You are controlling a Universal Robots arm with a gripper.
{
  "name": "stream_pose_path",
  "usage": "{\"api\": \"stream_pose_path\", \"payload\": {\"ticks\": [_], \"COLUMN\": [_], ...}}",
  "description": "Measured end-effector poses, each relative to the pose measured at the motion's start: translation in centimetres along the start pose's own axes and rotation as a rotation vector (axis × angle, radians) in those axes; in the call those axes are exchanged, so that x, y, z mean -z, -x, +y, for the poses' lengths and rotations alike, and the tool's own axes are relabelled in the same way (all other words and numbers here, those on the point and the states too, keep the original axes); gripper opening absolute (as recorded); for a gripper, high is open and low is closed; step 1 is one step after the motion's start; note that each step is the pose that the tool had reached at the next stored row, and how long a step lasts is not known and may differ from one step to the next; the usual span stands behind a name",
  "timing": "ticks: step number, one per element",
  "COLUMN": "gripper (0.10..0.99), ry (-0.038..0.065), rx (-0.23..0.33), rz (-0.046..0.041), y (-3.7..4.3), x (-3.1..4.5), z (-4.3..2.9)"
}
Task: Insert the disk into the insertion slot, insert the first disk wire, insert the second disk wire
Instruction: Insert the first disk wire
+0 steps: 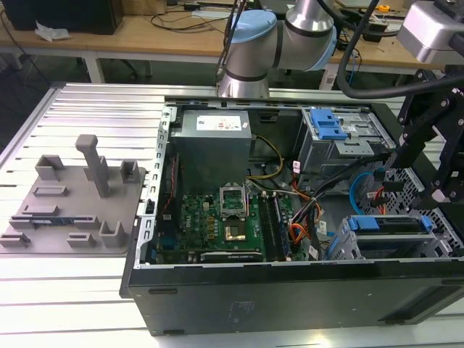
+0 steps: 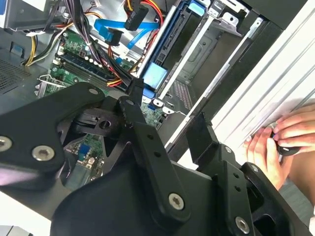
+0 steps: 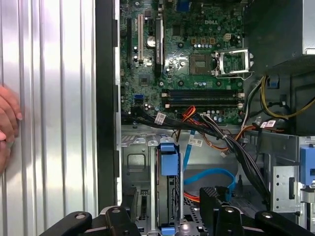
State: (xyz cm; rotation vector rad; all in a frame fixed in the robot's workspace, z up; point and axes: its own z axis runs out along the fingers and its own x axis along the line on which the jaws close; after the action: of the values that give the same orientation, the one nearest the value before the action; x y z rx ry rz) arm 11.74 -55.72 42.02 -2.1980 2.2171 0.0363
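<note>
blue-framed silver disk [image 1: 388, 223] sat in the grey metal insertion slot [image 1: 344, 250], long axis across the exterior view, blue tab [image 1: 355, 223] toward the green motherboard [image 1: 217, 217]. black gripper [image 3: 170, 204] hovered over it, fingers [image 3: 211, 199] apart. second wrist view caught a person's hand [image 2: 280, 140].

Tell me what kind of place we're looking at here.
Most likely a robotics lab or workshop: a robot arm reaches over an open computer case on a slotted metal table, with a cluttered wooden workbench behind.
</note>
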Motion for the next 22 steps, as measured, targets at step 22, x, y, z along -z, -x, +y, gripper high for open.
{"api": "stream_pose_path", "payload": {"ticks": [22], "gripper": [0.62], "ry": [0.006], "rx": [-0.064], "rz": [0.3477], "y": [1.34], "x": [-0.33], "z": [0.11]}}
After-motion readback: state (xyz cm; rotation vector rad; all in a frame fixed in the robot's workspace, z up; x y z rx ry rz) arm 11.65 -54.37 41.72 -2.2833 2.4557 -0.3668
